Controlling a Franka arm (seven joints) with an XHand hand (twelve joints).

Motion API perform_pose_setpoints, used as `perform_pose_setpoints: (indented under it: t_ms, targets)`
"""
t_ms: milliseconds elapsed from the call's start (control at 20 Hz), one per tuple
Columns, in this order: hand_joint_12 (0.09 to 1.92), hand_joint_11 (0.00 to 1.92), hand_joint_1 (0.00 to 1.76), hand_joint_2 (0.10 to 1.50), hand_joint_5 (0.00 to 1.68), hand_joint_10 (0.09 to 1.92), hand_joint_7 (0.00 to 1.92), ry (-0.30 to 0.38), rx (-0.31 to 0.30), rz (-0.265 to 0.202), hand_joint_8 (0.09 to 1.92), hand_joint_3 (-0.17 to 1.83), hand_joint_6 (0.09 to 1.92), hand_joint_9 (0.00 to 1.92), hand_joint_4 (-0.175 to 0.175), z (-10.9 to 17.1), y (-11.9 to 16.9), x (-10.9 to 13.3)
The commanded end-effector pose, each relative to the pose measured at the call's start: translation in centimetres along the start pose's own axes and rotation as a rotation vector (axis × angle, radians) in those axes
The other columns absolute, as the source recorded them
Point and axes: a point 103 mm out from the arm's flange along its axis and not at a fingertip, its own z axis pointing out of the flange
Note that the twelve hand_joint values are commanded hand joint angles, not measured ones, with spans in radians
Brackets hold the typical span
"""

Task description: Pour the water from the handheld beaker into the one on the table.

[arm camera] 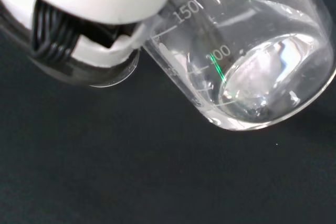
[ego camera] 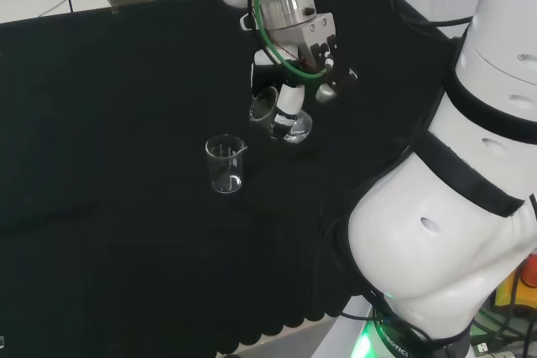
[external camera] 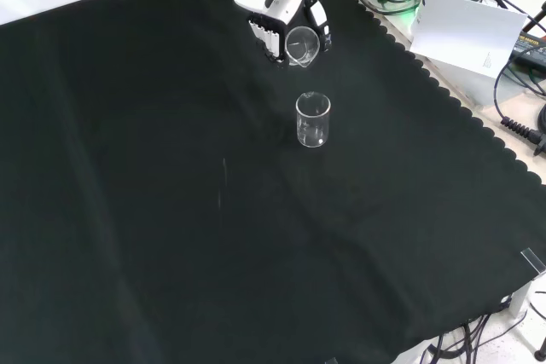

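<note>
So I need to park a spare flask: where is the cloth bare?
Front view: bare black cloth lies left of and below the standing beaker. Crowded only near the top, where the hand tilts the held beaker just above it.

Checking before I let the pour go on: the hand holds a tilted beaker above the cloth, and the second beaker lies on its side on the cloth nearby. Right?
Not quite. The second beaker stands upright on the cloth, mouth up, as the head view and front view both show. The rest holds: the hand has its fingers round the tilted beaker, above the cloth and near the standing one.
</note>
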Motion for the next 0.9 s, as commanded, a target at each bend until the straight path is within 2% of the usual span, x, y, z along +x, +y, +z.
perform_pose_setpoints:
  t_ms: [50, 250, 900]
  targets:
    - [0.75, 1.37, 1.31, 0.50, 1.25, 0.50, 1.31, -0.093, 0.094, 0.013, 0.80, 0.94, 0.83, 1.64, -0.175, 1.1, 0.9, 0.1]
    - [0.75, 1.37, 1.31, 0.50, 1.25, 0.51, 1.31, -0.138, 0.125, 0.020, 0.80, 0.95, 0.83, 1.64, -0.175, 1.2, 1.4, 0.1]
    - [0.76, 1.38, 1.31, 0.50, 1.25, 0.52, 1.31, -0.182, 0.155, 0.014, 0.81, 0.96, 0.84, 1.64, -0.175, 0.5, 2.8, 1.7]
